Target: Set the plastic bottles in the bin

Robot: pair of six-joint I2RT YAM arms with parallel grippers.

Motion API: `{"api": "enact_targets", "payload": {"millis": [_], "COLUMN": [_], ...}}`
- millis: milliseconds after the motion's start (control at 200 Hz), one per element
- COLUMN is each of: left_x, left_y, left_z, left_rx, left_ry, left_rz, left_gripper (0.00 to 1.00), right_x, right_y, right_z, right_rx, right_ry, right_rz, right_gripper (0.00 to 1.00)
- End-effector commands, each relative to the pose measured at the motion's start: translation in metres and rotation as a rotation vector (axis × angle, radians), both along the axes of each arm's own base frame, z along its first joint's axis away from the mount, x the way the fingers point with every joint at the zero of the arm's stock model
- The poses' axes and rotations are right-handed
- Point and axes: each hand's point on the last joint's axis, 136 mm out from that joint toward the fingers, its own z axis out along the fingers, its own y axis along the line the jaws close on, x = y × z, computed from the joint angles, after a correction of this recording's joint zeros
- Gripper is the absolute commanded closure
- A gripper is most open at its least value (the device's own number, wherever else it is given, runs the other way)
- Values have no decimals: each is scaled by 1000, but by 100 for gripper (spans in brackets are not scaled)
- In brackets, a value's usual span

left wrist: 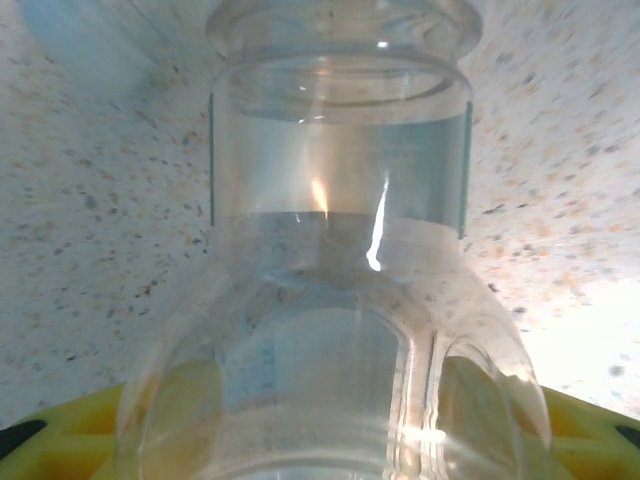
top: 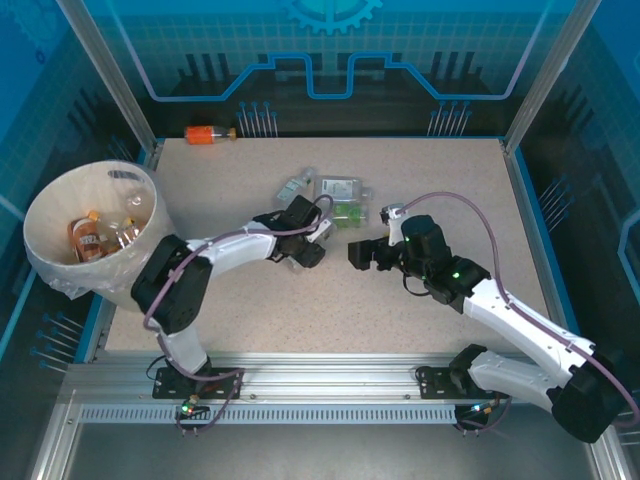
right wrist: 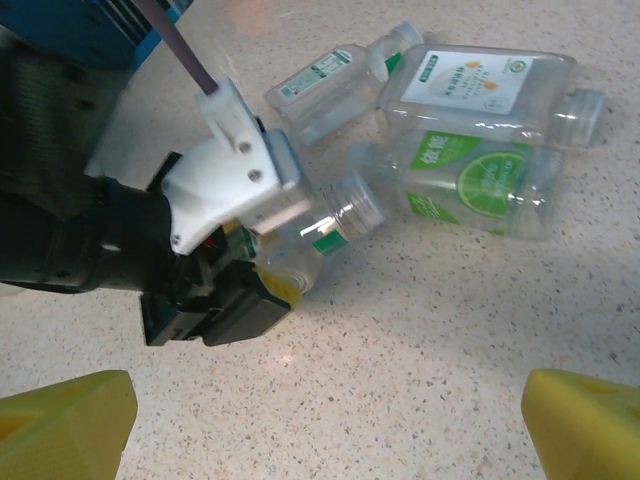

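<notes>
The right wrist view shows the left gripper (right wrist: 268,275) clamped on a clear bottle (right wrist: 340,215), near three loose bottles (right wrist: 470,180) on the worktop (right wrist: 420,340). Overhead, that grip is hard to make out. The right gripper (right wrist: 325,430) gapes wide. Overhead, the bin (top: 60,195) at far left shows stowed bottles (top: 90,238), partly hidden by its wall.

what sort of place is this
Probably a robotics lab or demo cell: a speckled table fenced by aluminium rails, blue printed wall panels, a left arm and right arm.
</notes>
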Motion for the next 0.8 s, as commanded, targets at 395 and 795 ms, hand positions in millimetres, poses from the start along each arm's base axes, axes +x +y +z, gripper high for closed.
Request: {"api": "enact_targets", "payload": {"millis": [395,795], "left_x": [-9,-34], "left_y": [49,121], "left_z": [164,278], "left_rx": [-491,-522], "left_ry": [-235,-366], "left_rz": [245,393], "left_gripper": [65,67], "right_x": [-2,9], "right_y": [71,86], "right_z": [47,72], "right_rx": [7,32], "right_ry": [-187,-233], "right_rz": [241,222], "right_gripper": [0,0]}}
